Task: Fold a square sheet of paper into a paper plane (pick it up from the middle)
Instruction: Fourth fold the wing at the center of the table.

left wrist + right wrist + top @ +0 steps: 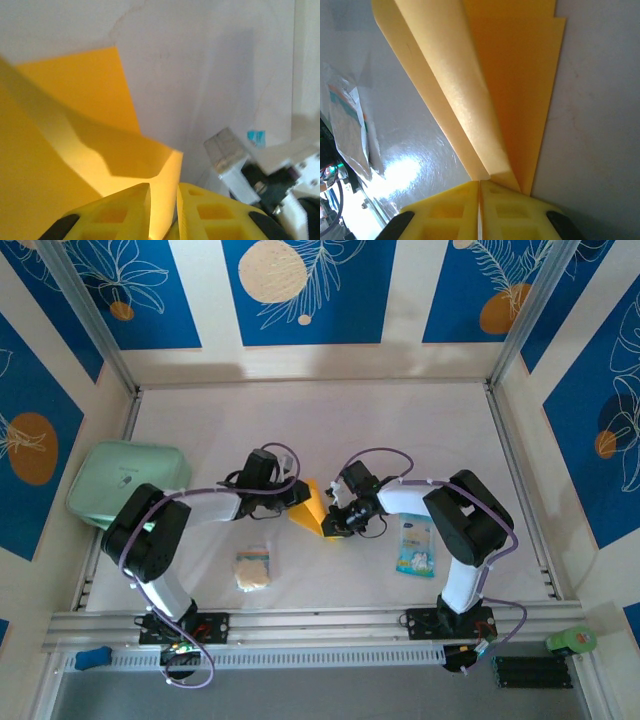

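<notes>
The square sheet of paper (pixel 312 508) is in the middle of the top view, between the two arms, on the white table (pixel 330 430). It is folded and stands up from the table like a small tent, with a soft bend along its top.

The right gripper (pixel 333 528) is at the lower right side of the paper. In the right wrist view its two yellow fingers (pixel 445 210) are pressed together at the bottom of the frame. The bend of the paper runs down from the top of the frame and goes into the line where they meet, so this gripper pinches the paper.

The left gripper (pixel 300 496) is at the upper left side of the paper. In the left wrist view its yellow fingers (pixel 115 212) stand a little apart at the bottom of the frame, and a folded edge of the paper goes down into the narrow gap. I cannot tell if they really press on it.

A light-blue and white packet (pixel 415 546) lies flat to the right of the grippers. A small beige spongy square (pixel 253 568) lies lower left of the paper, well apart from it. A pale green case (pixel 125 480) is at the left edge of the table.
</notes>
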Controlling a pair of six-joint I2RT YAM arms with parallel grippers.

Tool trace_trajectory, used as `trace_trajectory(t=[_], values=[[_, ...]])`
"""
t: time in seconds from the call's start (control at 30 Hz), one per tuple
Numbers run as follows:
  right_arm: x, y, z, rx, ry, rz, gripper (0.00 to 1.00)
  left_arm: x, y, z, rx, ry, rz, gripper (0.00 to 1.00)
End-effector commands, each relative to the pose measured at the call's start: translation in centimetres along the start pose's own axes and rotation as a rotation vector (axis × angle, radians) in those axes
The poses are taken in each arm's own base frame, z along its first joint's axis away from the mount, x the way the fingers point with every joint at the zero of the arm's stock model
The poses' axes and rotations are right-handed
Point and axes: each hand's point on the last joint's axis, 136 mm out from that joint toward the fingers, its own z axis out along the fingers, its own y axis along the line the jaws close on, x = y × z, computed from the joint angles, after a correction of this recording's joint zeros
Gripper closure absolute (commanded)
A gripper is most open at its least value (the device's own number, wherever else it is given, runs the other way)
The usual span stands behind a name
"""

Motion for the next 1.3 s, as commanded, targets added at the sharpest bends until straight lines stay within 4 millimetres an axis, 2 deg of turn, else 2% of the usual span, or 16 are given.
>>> trace_trajectory(t=[0.0, 0.13, 0.33, 0.77, 0.93, 1.13, 1.27], values=[[2.5, -2.6, 0.6, 0.083, 0.092, 0.098, 0.89, 0.9, -1.8, 0.1, 0.064, -0.012, 0.048, 0.81], [2.5, -2.5, 0.6, 0.08, 0.091, 0.099, 0.9, 2.0, -0.7, 1.0, 0.038, -0.009, 0.015, 0.84], [2.3, -2.4, 0.7, 0.076, 0.091, 0.098, 0.9, 2.0, -0.6, 2.4, 0.057, -0.016, -0.033, 0.85], [1.9, -1.7, 0.4, 0.05, 0.076, 0.085, 0.89, 2.5, 1.4, 3.5, -0.005, 0.003, -0.075, 0.86], [0.5, 0.1, -0.4, -0.002, 0.013, 0.039, 0.88, 3.0, 2.6, 3.9, -0.042, 0.021, -0.107, 0.86], [-1.5, 3.4, -2.5, -0.097, -0.086, -0.019, 0.87, 3.5, 3.4, 4.0, -0.077, 0.039, -0.128, 0.86], [-2.6, 3.5, -3.9, -0.061, -0.159, -0.002, 0.89, 3.9, 3.8, 4.0, -0.093, 0.048, -0.135, 0.86]])
